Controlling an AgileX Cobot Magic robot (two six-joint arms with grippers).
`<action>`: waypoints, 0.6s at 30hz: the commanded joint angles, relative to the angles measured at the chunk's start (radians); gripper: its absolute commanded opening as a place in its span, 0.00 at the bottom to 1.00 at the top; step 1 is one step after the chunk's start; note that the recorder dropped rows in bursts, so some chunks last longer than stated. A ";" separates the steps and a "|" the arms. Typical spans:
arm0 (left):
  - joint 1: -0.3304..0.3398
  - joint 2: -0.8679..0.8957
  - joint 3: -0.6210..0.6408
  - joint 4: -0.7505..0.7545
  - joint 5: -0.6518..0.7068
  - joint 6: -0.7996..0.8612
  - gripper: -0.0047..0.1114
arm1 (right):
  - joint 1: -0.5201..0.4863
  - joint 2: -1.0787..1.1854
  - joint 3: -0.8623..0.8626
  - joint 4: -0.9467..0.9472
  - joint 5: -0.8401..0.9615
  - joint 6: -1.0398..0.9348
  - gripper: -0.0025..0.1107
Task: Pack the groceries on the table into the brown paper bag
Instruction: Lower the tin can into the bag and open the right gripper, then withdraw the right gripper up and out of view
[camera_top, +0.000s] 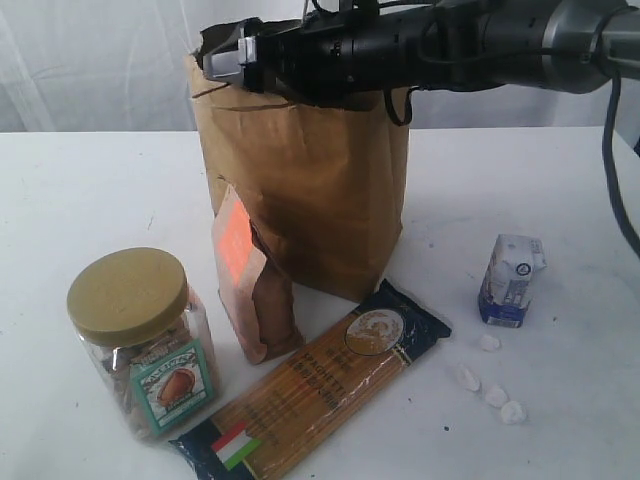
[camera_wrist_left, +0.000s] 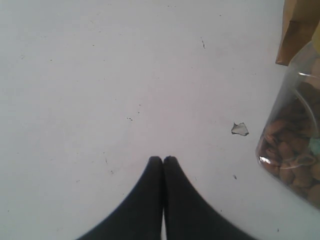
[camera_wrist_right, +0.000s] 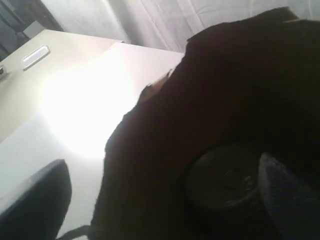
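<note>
Holding a dark tin (camera_wrist_right: 225, 177), brown paper bag (camera_top: 300, 190) stands.

Tall brown paper bag (camera_top: 300, 190) upright mid table (camera_top: 90, 190); orange-label pouch (camera_top: 250, 290) leans on its front; gold-lid jar (camera_top: 140, 340) upright, spaghetti pack (camera_top: 310, 390) flat beside; carton (camera_top: 510, 280) upright at right, white lumps (camera_top: 490, 385) nearby.
</note>
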 joint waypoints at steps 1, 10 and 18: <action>0.002 -0.004 0.003 -0.007 0.001 -0.001 0.04 | 0.000 -0.012 0.002 -0.055 0.011 -0.004 0.85; 0.002 -0.004 0.003 -0.007 0.001 -0.001 0.04 | -0.011 -0.156 0.002 -0.140 0.013 0.072 0.85; 0.002 -0.004 0.003 -0.007 0.001 -0.001 0.04 | -0.062 -0.366 0.002 -0.761 0.164 0.633 0.80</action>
